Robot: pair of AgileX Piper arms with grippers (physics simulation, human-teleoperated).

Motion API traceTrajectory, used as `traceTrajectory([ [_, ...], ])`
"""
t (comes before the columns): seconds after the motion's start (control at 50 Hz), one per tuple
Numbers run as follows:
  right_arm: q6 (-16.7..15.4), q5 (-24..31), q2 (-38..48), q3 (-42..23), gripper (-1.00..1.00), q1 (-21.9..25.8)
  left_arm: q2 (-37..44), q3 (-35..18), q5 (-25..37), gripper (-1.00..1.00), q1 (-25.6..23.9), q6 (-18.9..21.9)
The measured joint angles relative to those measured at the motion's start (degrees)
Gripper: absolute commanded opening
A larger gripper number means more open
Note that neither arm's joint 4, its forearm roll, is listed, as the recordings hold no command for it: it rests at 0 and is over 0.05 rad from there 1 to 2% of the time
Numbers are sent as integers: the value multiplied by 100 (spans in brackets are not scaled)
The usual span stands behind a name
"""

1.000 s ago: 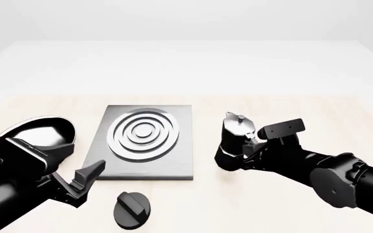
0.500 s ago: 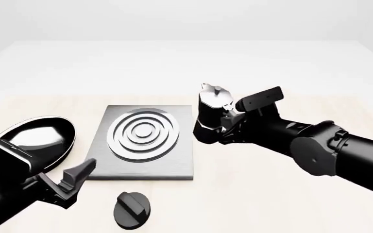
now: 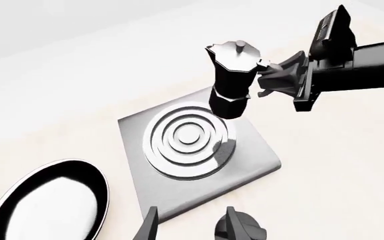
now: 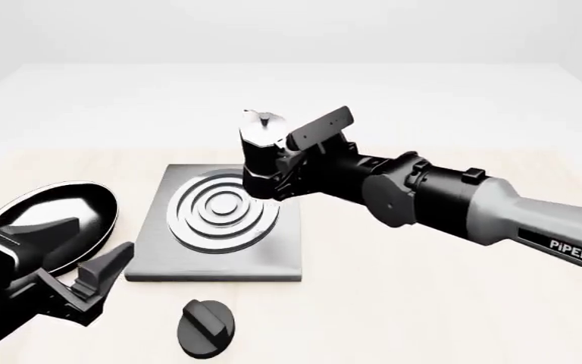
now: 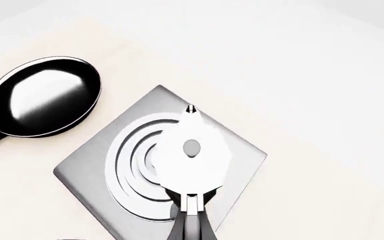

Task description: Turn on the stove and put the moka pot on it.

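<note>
The moka pot [image 4: 261,154], with a black base and silver top, hangs in the air over the far right part of the stove [image 4: 160,254]. My right gripper [image 4: 293,173] is shut on its handle. The right wrist view looks down on the pot's lid [image 5: 190,152] above the stove's rings [image 5: 128,165]. The pot also shows in the left wrist view [image 3: 232,82] above the plate [image 3: 249,162]. The round black knob [image 4: 207,327] lies on the table in front of the stove. My left gripper [image 4: 91,287] is open and empty, left of the knob [image 3: 244,231].
A black frying pan [image 4: 58,216] lies left of the stove; it also shows in the left wrist view [image 3: 45,205] and the right wrist view [image 5: 42,97]. The right arm [image 4: 453,208] stretches across the table's right half.
My right gripper has lifted the moka pot from the table right of the stove and carried it left, over the stove. My left gripper has drawn back a little to the left.
</note>
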Motion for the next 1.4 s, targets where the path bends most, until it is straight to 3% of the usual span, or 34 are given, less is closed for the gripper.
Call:
traceTrajectory([
  [0.56,-301,-54,1517,-1328,-100,402,-248,59,93,100,143,-126],
  [1.18,-282,-166,2234,-1792,-100,555,-311,211,16,100,215,-239],
  [1.2,-278,-167,2237,-1796,100,557,-309,213,13,100,216,-240],
  [1.4,-244,-152,2359,-1767,100,605,-285,226,-19,100,215,-246],
])
